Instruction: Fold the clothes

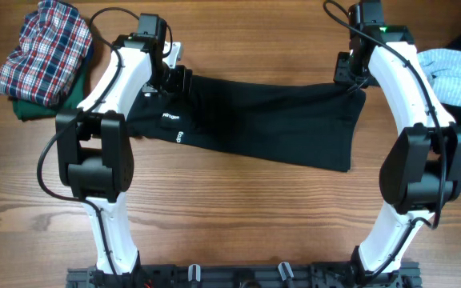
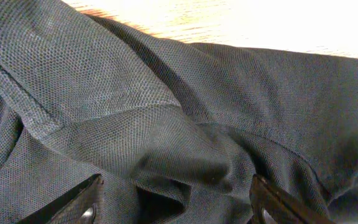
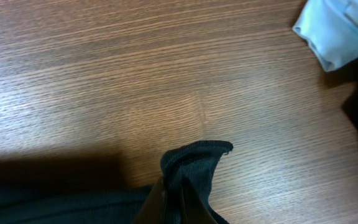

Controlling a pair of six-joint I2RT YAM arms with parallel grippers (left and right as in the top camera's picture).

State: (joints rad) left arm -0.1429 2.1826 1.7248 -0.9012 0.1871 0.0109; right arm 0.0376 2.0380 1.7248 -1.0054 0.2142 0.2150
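Across the worktop (image 1: 230, 216) the black shirt (image 1: 270, 120) is mid-fold: right tool (image 3: 178, 193) pinches a corner, left tool (image 2: 174, 190) wide above it, probably must clamp next.

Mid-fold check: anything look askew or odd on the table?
The black knit shirt lies crooked, its lower edge slanting, and bunched in folds beneath the open left hand. The right hand pinches one corner. Nothing looks torn.

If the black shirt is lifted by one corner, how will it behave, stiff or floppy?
Probably floppy: the black shirt lies in soft creases, and its corner bunches between the shut right fingers. Lifted, it would likely sag and drape. Its matte knit may drag rather than slide on the wooden table.
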